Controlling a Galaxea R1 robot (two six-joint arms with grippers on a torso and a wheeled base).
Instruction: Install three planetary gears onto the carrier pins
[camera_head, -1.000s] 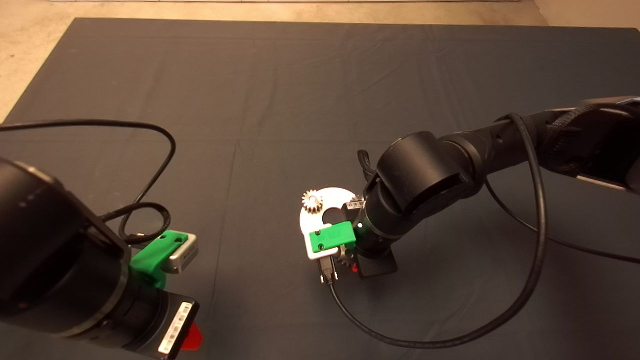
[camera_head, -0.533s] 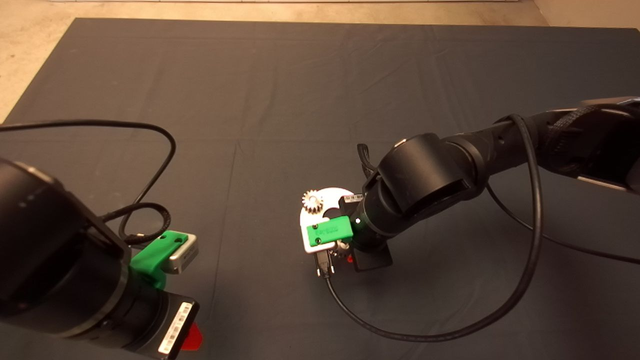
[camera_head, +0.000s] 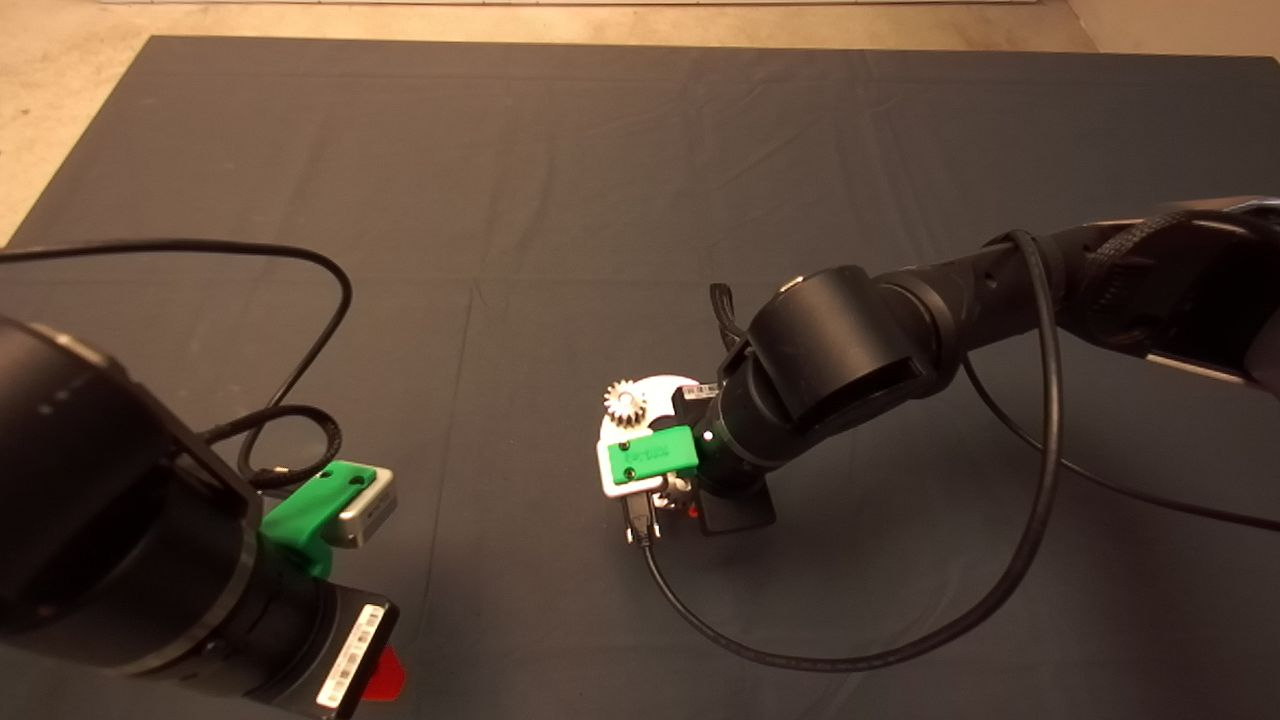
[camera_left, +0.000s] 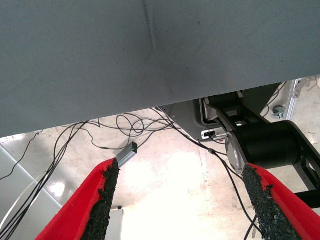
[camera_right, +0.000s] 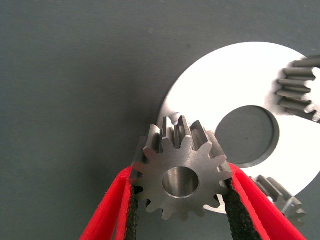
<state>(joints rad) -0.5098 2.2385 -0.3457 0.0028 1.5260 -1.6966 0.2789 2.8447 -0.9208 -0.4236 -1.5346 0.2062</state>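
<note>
I see the dark mat (camera_head: 560, 200) covering the table; the white disc (camera_head: 655, 392) lies flat on it, mid-mat.

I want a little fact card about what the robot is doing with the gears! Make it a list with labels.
Right gripper: shut on a gear, over the near edge of the white disc
Held gear: silvery, toothed, centre hole showing, pinched between the red fingers
White disc: flat on the dark mat, big hole in the middle
Other gears: one sits on the disc; the wrist view shows another partly at the disc's rim
Left gripper: open, parked at the mat's lower left edge
</note>
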